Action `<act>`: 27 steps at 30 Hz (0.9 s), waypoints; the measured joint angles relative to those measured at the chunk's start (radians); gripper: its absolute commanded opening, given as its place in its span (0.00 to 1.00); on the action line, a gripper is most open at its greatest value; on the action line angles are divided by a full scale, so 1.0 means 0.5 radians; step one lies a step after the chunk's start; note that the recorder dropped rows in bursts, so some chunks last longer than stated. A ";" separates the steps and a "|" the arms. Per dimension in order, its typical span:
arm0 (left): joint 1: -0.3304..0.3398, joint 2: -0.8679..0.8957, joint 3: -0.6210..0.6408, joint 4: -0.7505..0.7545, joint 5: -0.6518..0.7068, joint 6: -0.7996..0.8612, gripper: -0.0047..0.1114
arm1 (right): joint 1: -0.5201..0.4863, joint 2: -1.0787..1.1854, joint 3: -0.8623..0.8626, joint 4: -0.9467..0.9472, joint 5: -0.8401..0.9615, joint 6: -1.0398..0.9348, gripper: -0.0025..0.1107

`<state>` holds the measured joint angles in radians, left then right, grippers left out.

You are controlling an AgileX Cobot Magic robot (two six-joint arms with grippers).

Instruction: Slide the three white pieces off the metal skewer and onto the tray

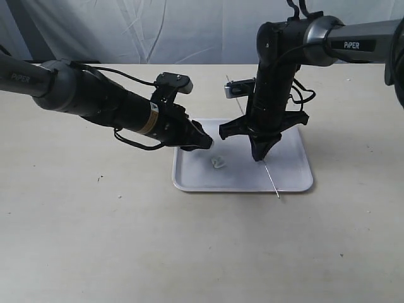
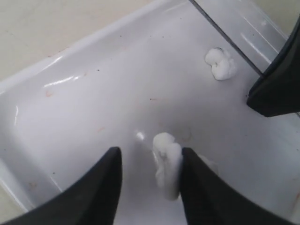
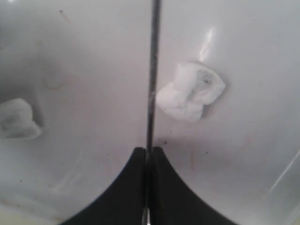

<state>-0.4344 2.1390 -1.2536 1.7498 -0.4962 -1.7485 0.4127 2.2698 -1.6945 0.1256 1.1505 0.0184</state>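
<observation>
Up close, the open left tool (image 2: 149, 157) flanks a soft white lump (image 2: 167, 168), scarcely visible in the exterior view. The right tool (image 3: 148, 154) clamps a thin grey metal skewer (image 3: 153, 70).

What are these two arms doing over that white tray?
The right gripper is clamped on a thin metal skewer, held over the tray. The left gripper is open low over the tray, one white piece against its finger. Another white piece lies loose on the tray; none shows on the skewer.
</observation>
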 measured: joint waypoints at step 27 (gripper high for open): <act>0.000 0.000 0.000 0.000 0.011 0.000 0.47 | -0.002 0.081 -0.033 0.038 -0.130 0.055 0.32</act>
<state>-0.4344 2.1390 -1.2536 1.7498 -0.4905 -1.7485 0.4118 2.3104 -1.7109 0.1445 1.0857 0.0458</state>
